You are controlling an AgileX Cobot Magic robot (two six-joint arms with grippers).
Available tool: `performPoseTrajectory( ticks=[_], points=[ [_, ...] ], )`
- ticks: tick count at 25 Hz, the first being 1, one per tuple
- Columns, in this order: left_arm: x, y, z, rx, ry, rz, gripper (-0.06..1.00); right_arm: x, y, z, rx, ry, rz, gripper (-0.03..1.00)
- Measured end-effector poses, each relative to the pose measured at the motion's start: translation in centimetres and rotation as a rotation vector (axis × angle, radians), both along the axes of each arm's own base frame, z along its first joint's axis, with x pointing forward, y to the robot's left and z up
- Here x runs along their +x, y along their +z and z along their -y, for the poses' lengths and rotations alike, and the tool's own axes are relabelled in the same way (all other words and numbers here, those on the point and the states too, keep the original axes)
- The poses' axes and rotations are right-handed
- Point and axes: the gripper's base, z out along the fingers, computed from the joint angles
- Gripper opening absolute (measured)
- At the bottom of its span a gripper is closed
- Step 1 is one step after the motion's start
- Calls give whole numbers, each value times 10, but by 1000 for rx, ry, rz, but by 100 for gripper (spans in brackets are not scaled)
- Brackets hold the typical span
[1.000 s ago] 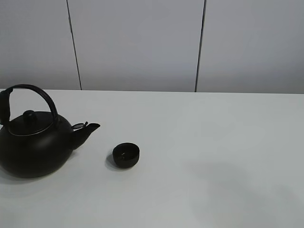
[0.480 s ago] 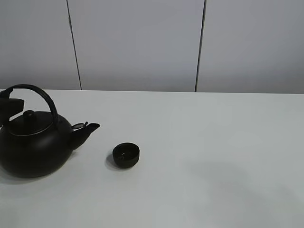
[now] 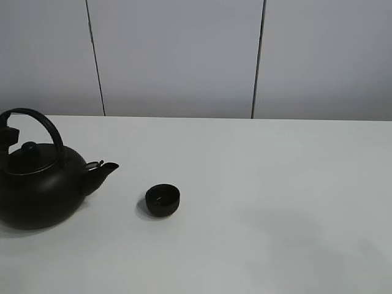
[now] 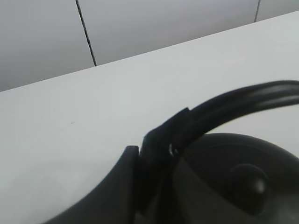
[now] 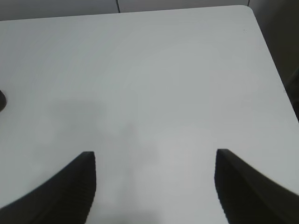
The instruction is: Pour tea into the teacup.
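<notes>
One change: left gripper (image 4: 150,161) has pinched shut on the kettle handle (image 4: 233,100), dragging the kettle (image 3: 40,190) slightly away from the teacup (image 3: 163,200), which sits near the spout on the tabletop (image 3: 275,184). Right gripper (image 5: 154,184) hangs spread, empty. Lifting likely follows.

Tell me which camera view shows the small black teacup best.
The exterior high view: the teacup stands whole and upright on the table, apart from the kettle. The left wrist view shows the kettle's handle and lid, no teacup. The right wrist view shows at most a dark sliver at its edge.
</notes>
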Motion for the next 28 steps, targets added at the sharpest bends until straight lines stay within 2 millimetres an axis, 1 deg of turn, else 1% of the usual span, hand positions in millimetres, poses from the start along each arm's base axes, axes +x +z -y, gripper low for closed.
performPoseTrajectory(
  ticks=[4, 8, 13, 16, 19, 21, 24, 28],
  points=[
    [0, 0, 1, 2, -2, 3, 11, 0, 0, 0, 0, 0, -1, 49],
    [-1, 6, 8, 18, -11, -10, 11, 0, 0, 0, 0, 0, 0, 49],
    [-6, 16, 28, 30, -23, -28, 11, 0, 0, 0, 0, 0, 0, 49],
    [-6, 18, 40, 13, -20, -34, 11, 0, 0, 0, 0, 0, 0, 49],
    [-3, 21, 54, 0, -28, -33, 11, 0, 0, 0, 0, 0, 0, 49],
    [1, 24, 59, -4, -27, -32, 11, 0, 0, 0, 0, 0, 0, 49],
    [9, 30, 64, 12, -36, -14, 11, 0, 0, 0, 0, 0, 0, 49],
    [16, 34, 65, 72, -50, 10, 11, 0, 0, 0, 0, 0, 0, 49]
  ],
)
